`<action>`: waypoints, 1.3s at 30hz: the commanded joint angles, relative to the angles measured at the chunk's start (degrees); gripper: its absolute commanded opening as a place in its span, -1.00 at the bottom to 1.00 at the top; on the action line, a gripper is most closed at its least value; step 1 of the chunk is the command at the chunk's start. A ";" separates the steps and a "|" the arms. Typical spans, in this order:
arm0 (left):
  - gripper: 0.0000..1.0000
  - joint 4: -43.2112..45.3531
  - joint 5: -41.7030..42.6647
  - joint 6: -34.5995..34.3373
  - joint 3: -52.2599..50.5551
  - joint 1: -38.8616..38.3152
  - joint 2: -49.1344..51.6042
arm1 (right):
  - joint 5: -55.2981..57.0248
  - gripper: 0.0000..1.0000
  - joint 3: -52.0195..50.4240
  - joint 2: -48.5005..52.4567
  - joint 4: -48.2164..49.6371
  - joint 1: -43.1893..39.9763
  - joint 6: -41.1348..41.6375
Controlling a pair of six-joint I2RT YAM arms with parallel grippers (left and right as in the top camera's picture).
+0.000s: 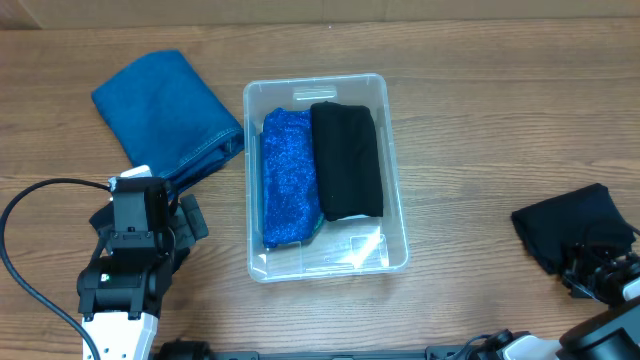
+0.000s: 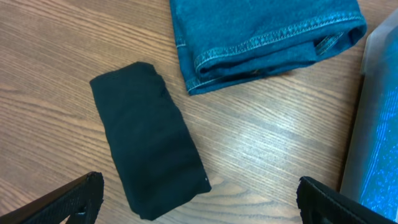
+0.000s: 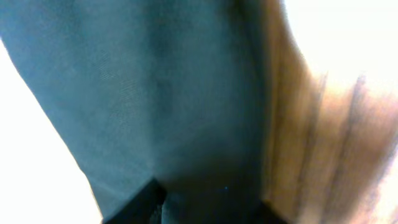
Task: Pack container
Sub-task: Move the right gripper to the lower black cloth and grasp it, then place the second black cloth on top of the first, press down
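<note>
Black-fingered left gripper (image 2: 199, 196): near left of the wood-grain table (image 1: 480, 120); fingers spread wide, holding nothing.
Small folded black cloth (image 2: 149, 149): flat on the table below the spread fingers, untouched.
Right gripper (image 1: 598, 272): near right, at a crumpled dark navy cloth (image 1: 572, 225); wrist view is blurred fabric, so cannot tell whether it is pinching.
Clear rectangular plastic container (image 1: 395, 200): upright at table centre, between the arms.
Contents: glittery blue folded cloth (image 1: 288, 175) on the left, touching a long black folded cloth (image 1: 347, 160) on the right; white label (image 1: 362, 245) on the bare near floor.
Folded blue denim (image 1: 165, 105): far left, its edge just beside the container's left wall.
</note>
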 commanded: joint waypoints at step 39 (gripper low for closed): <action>1.00 -0.61 1.09 -0.96 0.92 0.31 -0.07 | -31.21 -0.85 49.11 -2.97 -12.52 66.47 -6.84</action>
